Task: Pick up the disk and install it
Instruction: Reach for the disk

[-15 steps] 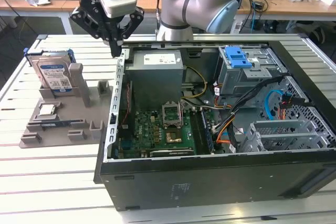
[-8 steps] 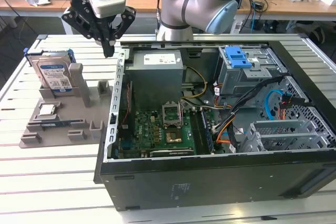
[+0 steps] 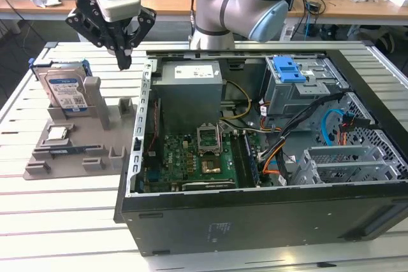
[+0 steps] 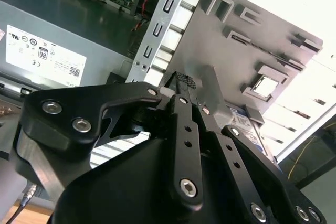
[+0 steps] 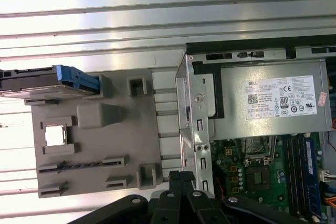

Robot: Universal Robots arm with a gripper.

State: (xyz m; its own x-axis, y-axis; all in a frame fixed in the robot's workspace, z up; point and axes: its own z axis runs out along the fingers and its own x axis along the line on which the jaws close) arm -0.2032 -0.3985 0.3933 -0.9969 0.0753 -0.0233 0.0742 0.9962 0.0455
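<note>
The disk [image 3: 65, 91] stands on edge in a slot at the back of the grey holder plate [image 3: 76, 157], its white-and-blue label facing forward and a blue frame round its edges. In the first wrist view the disk [image 5: 50, 83] shows edge-on; in the second wrist view a corner of the disk [image 4: 245, 124] peeks past the fingers. My gripper [image 3: 125, 62] hangs shut and empty above the gap between the holder and the computer case, to the exterior view's right of the disk and clear of it. Its joined fingertips show in both wrist views [image 5: 181, 176] [image 4: 185, 81].
An open computer case [image 3: 255, 221] lies to the right, with a grey power supply [image 3: 189, 87], a motherboard [image 3: 191, 160] and a blue bracket [image 3: 287, 68] in the drive bay. A small silver chip [image 3: 58, 134] sits on the holder. The table is slatted metal [image 3: 57, 221].
</note>
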